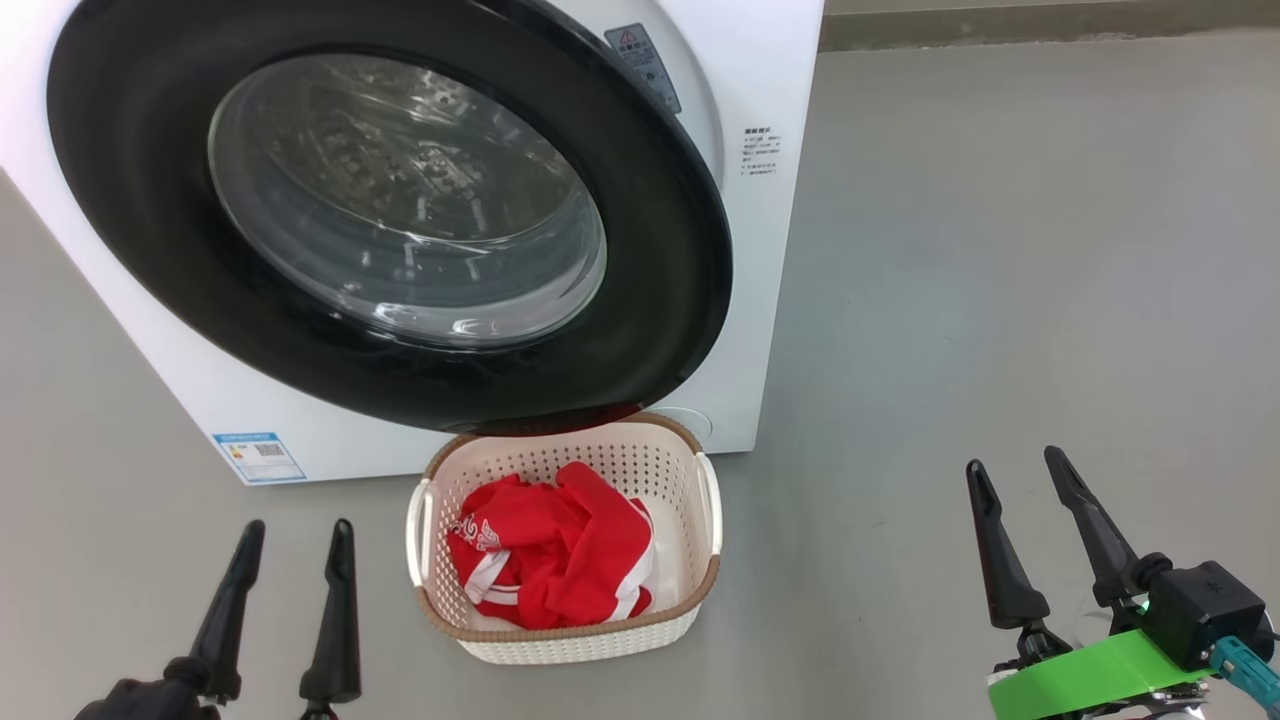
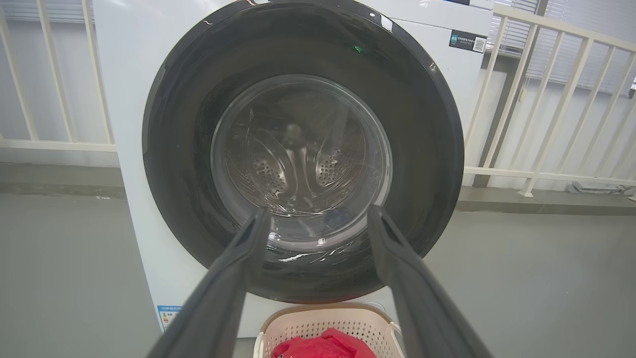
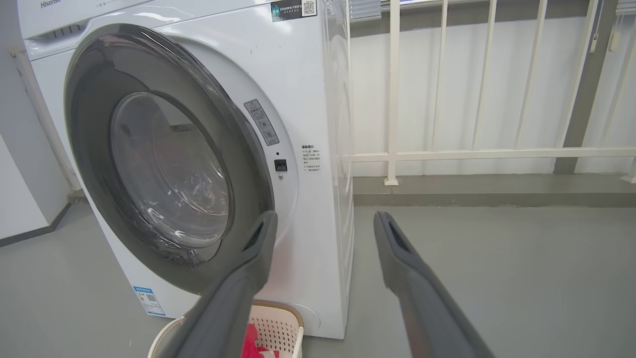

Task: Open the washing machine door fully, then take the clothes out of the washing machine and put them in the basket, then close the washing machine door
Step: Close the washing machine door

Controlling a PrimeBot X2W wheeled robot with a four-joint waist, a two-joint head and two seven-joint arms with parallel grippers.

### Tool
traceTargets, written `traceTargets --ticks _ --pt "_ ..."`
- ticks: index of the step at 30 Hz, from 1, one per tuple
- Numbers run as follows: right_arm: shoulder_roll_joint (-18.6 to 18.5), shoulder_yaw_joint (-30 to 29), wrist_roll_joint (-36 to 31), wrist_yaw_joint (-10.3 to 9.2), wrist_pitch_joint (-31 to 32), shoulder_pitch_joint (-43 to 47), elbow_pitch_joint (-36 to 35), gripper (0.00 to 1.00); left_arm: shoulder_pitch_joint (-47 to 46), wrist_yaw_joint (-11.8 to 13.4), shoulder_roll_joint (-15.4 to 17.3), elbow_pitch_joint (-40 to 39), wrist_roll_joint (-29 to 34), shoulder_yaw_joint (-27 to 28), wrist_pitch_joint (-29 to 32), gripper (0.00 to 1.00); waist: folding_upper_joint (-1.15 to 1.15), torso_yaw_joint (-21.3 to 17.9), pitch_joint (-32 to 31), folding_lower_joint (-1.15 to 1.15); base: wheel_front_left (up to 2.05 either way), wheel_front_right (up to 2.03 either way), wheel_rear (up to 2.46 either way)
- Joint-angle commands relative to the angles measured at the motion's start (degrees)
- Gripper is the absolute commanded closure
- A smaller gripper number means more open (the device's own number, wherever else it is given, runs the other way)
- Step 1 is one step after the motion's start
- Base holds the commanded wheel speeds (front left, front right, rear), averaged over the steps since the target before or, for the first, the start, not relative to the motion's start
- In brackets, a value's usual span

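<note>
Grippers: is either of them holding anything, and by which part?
Nothing is held. The left gripper and the right gripper are both open and empty; the clothes lie in the basket.

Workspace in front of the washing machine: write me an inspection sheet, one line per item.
Surface: smooth grey floor.
Job's things: washing machine door swung nearly to, seemingly not latched; clothes lie inside the basket, which stands before the washing machine.
Clutter: nothing seen.
Grippers: left gripper and right gripper open, holding nothing.
Cables: teal plug at the right wrist.
Surroundings: white railing behind.
</note>
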Motion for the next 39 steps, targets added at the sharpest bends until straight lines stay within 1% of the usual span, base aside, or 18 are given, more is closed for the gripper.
traceTargets --ticks 1,4,5,6,7,8,12,17,21,29,39 --pt "-0.45 1.51 0.57 0.28 -0.36 -0.98 -1.22 0.0 -1.22 -0.42 0.24 -1.22 0.78 2.31 -0.44 0.0 0.0 0.11 0.01 0.0 0.0 0.0 0.0" --pt "-0.45 1.12 0.33 0.28 -0.36 -1.08 -1.26 0.0 -1.27 -0.83 -0.16 -1.39 1.43 2.28 -0.44 0.0 0.0 0.46 0.28 0.0 0.0 0.0 0.0" --pt "-0.45 0.83 0.22 0.28 -0.36 -1.18 -1.25 0.2 -1.39 -0.96 -0.3 -1.47 1.6 2.2 -0.44 0.0 0.0 0.67 0.47 0.0 0.0 0.0 0.0" --pt "-0.45 0.5 0.11 0.28 -0.36 -1.37 -1.12 0.52 -1.58 -1.11 -0.43 -1.56 1.77 2.1 -0.45 0.0 0.0 0.94 0.72 0.0 0.0 0.0 0.0" --pt "-0.45 0.3 0.01 0.28 -0.36 -1.7 -0.91 0.77 -1.73 -1.24 -0.46 -1.65 2.24 1.99 -0.45 0.0 0.0 1.12 0.94 0.0 0.0 0.0 0.0" --pt "-0.45 0.12 -0.17 0.28 -0.36 -2.12 -0.61 1.0 -1.85 -1.36 -0.53 -1.72 2.59 1.95 -0.45 0.0 0.0 1.32 1.16 0.0 0.0 0.0 0.0" --pt "-0.45 -0.39 -1.16 0.28 -0.36 -4.56 0.86 1.0 -2.37 -1.85 -1.15 -1.97 2.93 1.68 -0.45 0.0 0.0 2.42 2.12 0.0 0.0 0.0 0.0" --pt "-0.45 0.48 -2.78 0.28 -0.36 -7.81 3.52 1.0 -2.89 -2.35 -1.65 -2.08 3.08 1.21 -0.45 0.0 0.0 3.66 3.27 0.0 0.0 0.0 0.0" --pt "-0.45 2.59 -4.08 0.28 -0.25 -11.92 7.0 1.0 -3.54 -2.69 -2.12 -2.53 3.08 0.8 -0.45 0.0 0.0 4.84 4.58 0.0 0.0 0.0 0.0" --pt "-0.61 7.31 -5.38 0.28 3.03 -21.26 14.73 1.0 -5.65 -3.29 -2.7 -2.73 2.8 -0.99 -0.45 0.0 0.0 7.91 8.07 0.0 0.0 0.0 0.0" --pt "-2.85 10.91 -4.92 0.28 1.81 -34.06 23.12 1.0 -8.96 -3.2 -2.96 -2.16 0.8 -4.19 -0.45 0.0 0.0 12.95 14.81 0.0 0.0 0.0 0.0"
